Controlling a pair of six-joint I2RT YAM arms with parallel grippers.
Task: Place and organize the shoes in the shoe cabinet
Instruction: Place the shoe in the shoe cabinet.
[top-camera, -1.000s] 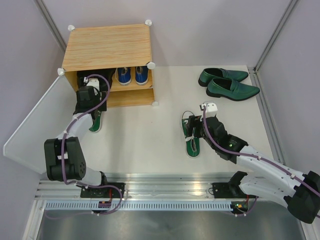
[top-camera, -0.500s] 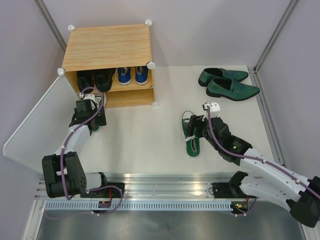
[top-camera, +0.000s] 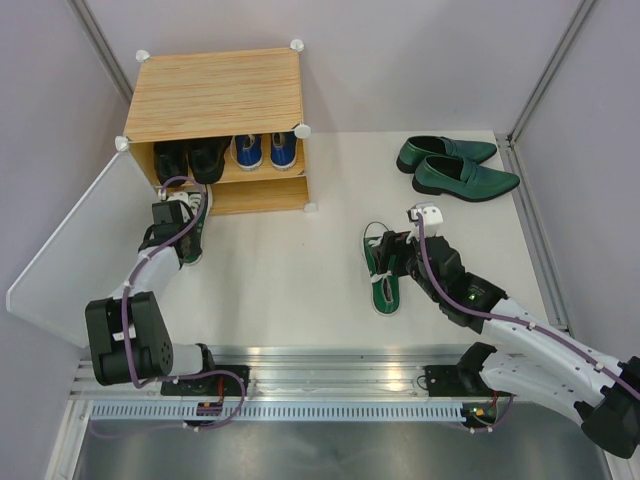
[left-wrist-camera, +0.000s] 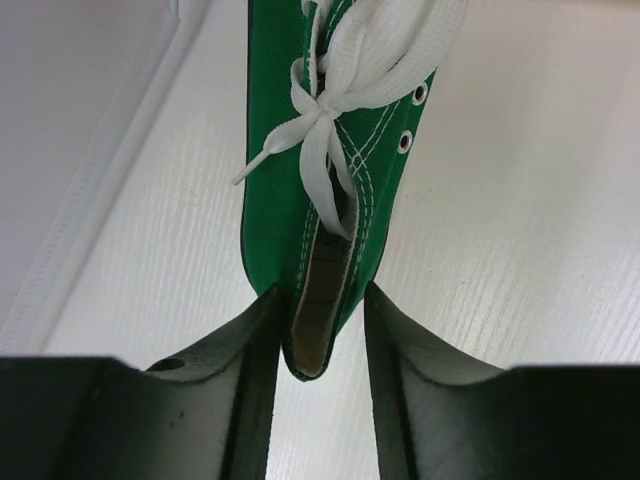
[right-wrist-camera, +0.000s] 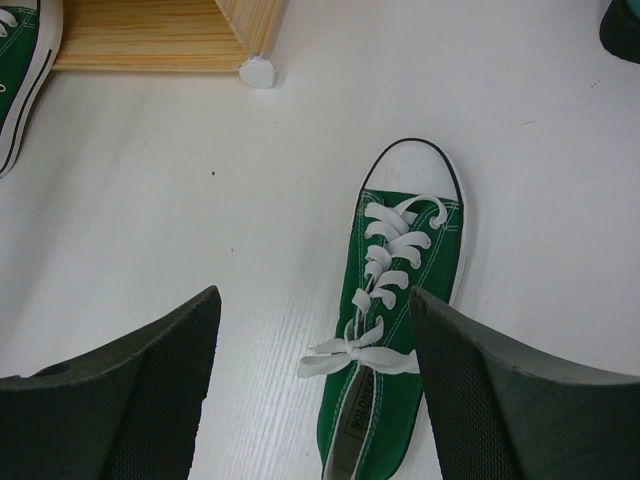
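Observation:
One green sneaker (top-camera: 196, 230) with white laces lies on the table in front of the shoe cabinet (top-camera: 215, 95). My left gripper (top-camera: 183, 242) is closing on its heel; in the left wrist view the fingers (left-wrist-camera: 262, 330) straddle the sneaker (left-wrist-camera: 340, 150) at the heel. The second green sneaker (top-camera: 384, 285) lies mid-table. My right gripper (top-camera: 397, 250) hovers open above it, with the laces (right-wrist-camera: 395, 255) between the wide-apart fingers (right-wrist-camera: 160, 370). Blue sneakers (top-camera: 263, 150) and black boots (top-camera: 190, 160) stand on the cabinet's upper shelf.
The dark-green loafers (top-camera: 455, 165) lie at the far right of the table. The cabinet's frosted door (top-camera: 65, 240) hangs open to the left, close to my left arm. A white corner connector (right-wrist-camera: 257, 70) of the cabinet shows in the right wrist view.
My left gripper drew back from the cabinet front to the sneaker's heel and is closing on it. The right gripper stayed open over the other sneaker.

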